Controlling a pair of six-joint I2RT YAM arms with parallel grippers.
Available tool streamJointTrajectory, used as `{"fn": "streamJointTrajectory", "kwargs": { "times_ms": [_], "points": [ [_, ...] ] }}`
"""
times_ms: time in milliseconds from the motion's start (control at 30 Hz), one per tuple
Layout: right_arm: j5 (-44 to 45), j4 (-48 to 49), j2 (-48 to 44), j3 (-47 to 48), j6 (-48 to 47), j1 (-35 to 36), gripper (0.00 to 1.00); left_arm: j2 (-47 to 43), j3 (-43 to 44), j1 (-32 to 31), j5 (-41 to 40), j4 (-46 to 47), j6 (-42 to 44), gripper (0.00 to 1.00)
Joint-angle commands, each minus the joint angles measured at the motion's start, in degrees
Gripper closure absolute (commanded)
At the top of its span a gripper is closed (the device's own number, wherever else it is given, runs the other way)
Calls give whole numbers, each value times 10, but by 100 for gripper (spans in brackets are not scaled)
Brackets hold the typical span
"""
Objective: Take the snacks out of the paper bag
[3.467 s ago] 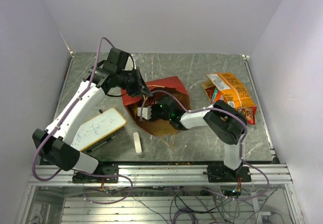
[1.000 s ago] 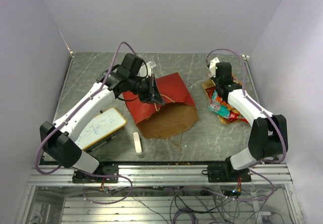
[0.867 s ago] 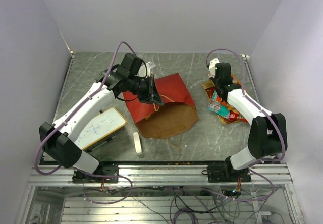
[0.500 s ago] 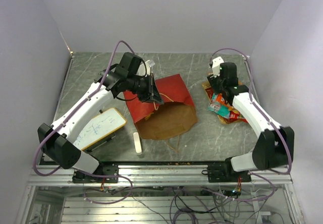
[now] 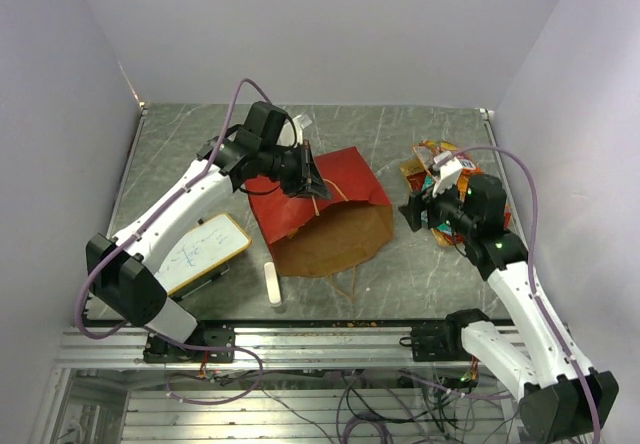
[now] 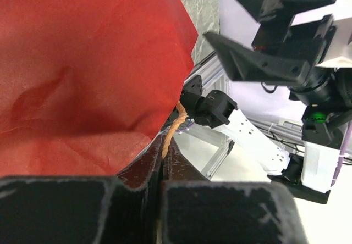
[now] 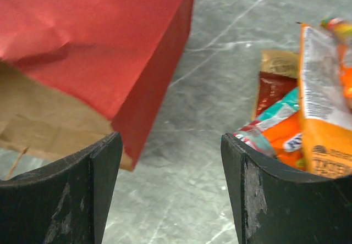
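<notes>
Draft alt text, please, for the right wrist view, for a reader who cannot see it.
The open right tool looks down on a grey marbled table, between a red paper bag at upper left, its brown inside showing, and a pile of orange, teal and red snacks at right.

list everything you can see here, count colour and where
paper bag: 1, red outside, brown inside, lying mid-table, mouth toward the arms
snacks: at least 4, orange, teal, red, piled right of the bag
whiteboard: 1, white, near left
eraser: 1, white, near the bag's mouth
table: 1, grey marbled
left gripper: black, shut on the bag's tan handle
right gripper: black, open, empty, between bag and snacks
</notes>
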Motion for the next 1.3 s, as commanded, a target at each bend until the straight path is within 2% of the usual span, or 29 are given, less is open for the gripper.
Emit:
{"fn": "streamJointTrajectory", "kwargs": {
  "times_ms": [0,167,267,333,433,500,600,700,833,900,1000,1100,1167,1267],
  "points": [
    [-75,21,-47,-19,48,1,28,8,-7,1,16,32,-8,93],
    [16,-21,12,69,-2,1,26,12,7,1,18,24,-4,93],
    [18,-62,77,176,-46,1,26,3,6,1,2,8,4,93],
    [-1,-75,98,210,-67,1,26,-10,-9,1,0,20,-7,93],
    [-77,-39,66,168,-92,0,25,-26,-33,2,0,49,-30,93],
    [-171,-8,30,114,-107,1,25,-31,-39,2,-2,60,-39,93],
    [-287,49,-26,43,-90,5,25,-27,-29,3,-4,48,-33,93],
    [-357,99,-90,-12,-79,15,25,-19,-11,7,-7,23,-15,93],
    [-392,42,-110,-36,-139,66,25,-15,-11,15,1,25,-12,93],
    [-376,29,-99,-43,-161,125,26,-9,-8,18,5,22,-12,93],
    [-315,65,-72,-63,-173,253,26,-1,4,21,5,12,-5,93],
    [-211,121,0,-73,-191,366,27,6,17,24,5,-8,4,93],
    [-108,198,44,-89,-185,432,27,8,24,26,1,-20,9,93],
    [50,418,106,-154,-121,481,26,6,30,29,-5,-30,10,93]
  ]
}}
